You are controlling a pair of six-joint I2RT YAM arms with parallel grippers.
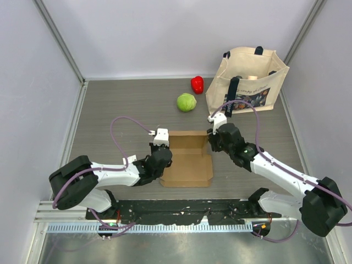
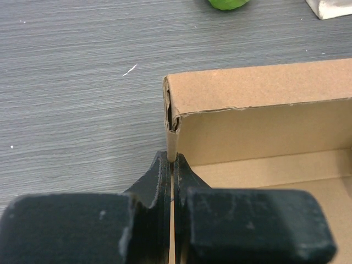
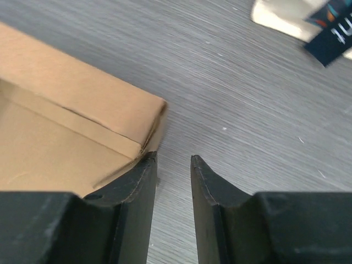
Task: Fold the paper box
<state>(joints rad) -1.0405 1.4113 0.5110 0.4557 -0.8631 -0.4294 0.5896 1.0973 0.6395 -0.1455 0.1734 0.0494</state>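
Top external view: the paper box [image 1: 187, 162] sits on the table [image 1: 110, 104] between the arms. The left gripper [image 2: 172, 159] pinches its left wall, apparently holding it upright, while the right gripper [image 3: 173, 162], narrowly parted and empty, meets the far right corner.

A grey wood-grain tabletop [image 1: 126, 104] is enclosed by plain pale walls [image 1: 181, 33] at its far, left and right edges. Slanting metal posts [image 1: 60, 41] rise from both far corners. A black plate [image 1: 181, 208] and a ribbed metal rail [image 1: 176, 227] line the near edge. Light is soft and even.
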